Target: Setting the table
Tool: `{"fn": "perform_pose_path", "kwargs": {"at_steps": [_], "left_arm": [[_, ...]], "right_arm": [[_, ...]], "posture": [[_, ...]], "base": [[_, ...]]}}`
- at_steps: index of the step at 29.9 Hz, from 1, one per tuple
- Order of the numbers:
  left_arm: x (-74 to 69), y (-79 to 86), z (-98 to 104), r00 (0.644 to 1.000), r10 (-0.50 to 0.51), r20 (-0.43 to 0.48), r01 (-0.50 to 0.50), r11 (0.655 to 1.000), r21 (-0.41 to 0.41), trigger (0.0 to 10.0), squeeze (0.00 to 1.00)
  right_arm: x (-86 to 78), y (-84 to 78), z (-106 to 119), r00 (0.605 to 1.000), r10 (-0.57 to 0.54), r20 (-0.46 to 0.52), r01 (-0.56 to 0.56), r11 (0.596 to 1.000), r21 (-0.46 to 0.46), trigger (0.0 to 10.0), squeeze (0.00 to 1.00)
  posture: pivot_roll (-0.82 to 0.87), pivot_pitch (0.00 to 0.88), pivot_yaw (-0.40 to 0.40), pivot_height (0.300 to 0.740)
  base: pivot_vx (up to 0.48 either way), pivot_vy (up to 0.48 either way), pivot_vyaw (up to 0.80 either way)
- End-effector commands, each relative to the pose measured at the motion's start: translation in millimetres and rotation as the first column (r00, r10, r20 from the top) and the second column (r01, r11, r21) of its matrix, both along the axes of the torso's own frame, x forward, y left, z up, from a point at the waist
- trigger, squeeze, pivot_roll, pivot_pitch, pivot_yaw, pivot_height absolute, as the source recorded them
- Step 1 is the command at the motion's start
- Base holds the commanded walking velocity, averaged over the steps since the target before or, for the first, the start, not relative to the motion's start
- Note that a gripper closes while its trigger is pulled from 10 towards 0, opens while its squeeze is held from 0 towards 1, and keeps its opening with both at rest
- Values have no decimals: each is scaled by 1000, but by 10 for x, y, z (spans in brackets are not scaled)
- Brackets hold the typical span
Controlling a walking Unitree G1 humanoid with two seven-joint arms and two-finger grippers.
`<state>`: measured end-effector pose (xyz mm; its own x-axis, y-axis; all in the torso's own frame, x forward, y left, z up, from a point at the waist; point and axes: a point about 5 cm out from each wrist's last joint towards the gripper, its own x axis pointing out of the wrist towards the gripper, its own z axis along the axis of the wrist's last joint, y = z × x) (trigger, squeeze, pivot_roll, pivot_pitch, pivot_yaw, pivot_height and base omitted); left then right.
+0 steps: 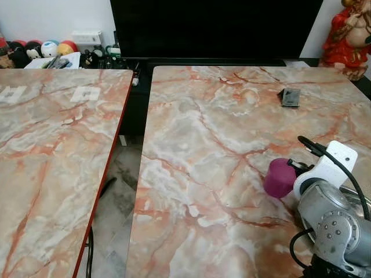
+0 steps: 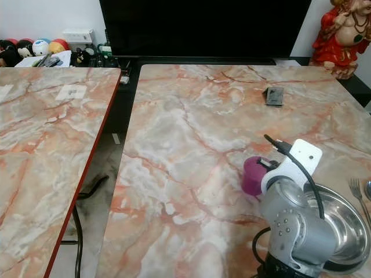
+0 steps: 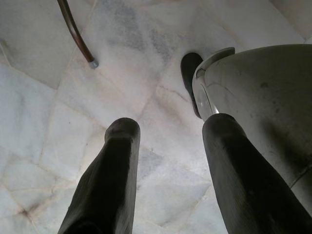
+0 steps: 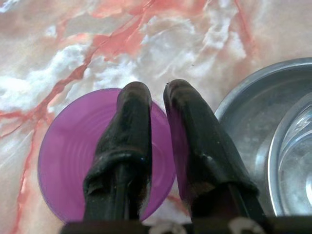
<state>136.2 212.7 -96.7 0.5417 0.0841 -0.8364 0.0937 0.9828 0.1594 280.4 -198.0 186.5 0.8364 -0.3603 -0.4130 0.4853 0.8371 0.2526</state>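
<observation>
Right hand (image 4: 155, 95) over purple cup (image 4: 68, 156), steel bowl (image 4: 243, 105) just beside

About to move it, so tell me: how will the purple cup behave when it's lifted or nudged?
The purple cup looks like thin plastic, so probably light and stiff. If the right tool pinches only its rim, it may swing or slip. Standing on smooth marble beside the steel bowl, it would likely slide or tip if nudged.
</observation>
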Motion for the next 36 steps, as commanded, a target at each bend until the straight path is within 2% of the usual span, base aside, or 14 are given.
{"fn": "perform_pose_path", "kwargs": {"at_steps": [1, 7, 10, 12, 14, 16, 18, 25, 28, 36], "left_arm": [[-136, -91, -64, 999, -15, -49, 14, 1000, -28, 10000, 0], [-150, -75, -63, 999, -16, -45, 15, 999, -28, 10000, 0], [-138, -81, -61, 999, -16, -43, 15, 999, -28, 10000, 0], [-115, -98, -58, 999, -17, -41, 16, 999, -29, 10000, 0], [-105, -106, -57, 999, -17, -41, 16, 999, -29, 10000, 0], [-88, -118, -54, 999, -18, -39, 17, 999, -30, 10000, 0], [-84, -114, -52, 999, -17, -37, 16, 999, -29, 10000, 0], [-94, -63, -45, 999, -11, -32, 10, 1000, -20, 10000, 0], [-97, -49, -43, 999, -8, -31, 7, 1000, -17, 10000, 0], [-126, -39, -50, 999, -15, -39, 15, 1000, -13, 10000, 0]], "right_arm": [[3, -20, 53, 1000, -19, 20, 19, 1000, -11, 10000, 0], [5, -38, 101, 999, -29, 42, 31, 999, -37, 10000, 0], [18, -77, 221, 991, -29, 129, 48, 988, -148, 10000, 0], [40, -49, 300, 975, 38, 217, 14, 972, -234, 10000, 0], [52, -16, 284, 972, 67, 224, -15, 974, -226, 10000, 0], [68, 56, 255, 953, 102, 284, -56, 985, -165, 10000, 0], [88, 115, 253, 936, 171, 307, -104, 969, -224, 10000, 0], [181, 217, 151, 897, 300, 326, -203, 932, -301, 10000, 0], [198, 235, 134, 881, 323, 346, -215, 924, -316, 10000, 0], [220, 306, 136, 847, 367, 385, -230, 905, -357, 10000, 0]], "posture": [[-84, 144, -53, 740], [-86, 145, -52, 740], [-87, 143, -52, 740], [-90, 141, -52, 740], [-89, 140, -52, 740], [-87, 140, -52, 740], [-86, 135, -50, 740], [-75, 118, -47, 740], [-69, 112, -45, 740], [-68, 89, -37, 740]], "base": [[0, 0, 0], [0, 0, 0], [0, 0, 0], [0, 0, 0], [0, 0, 0], [0, 0, 0], [0, 0, 0], [0, 0, 0], [0, 0, 0], [0, 0, 800]]}}
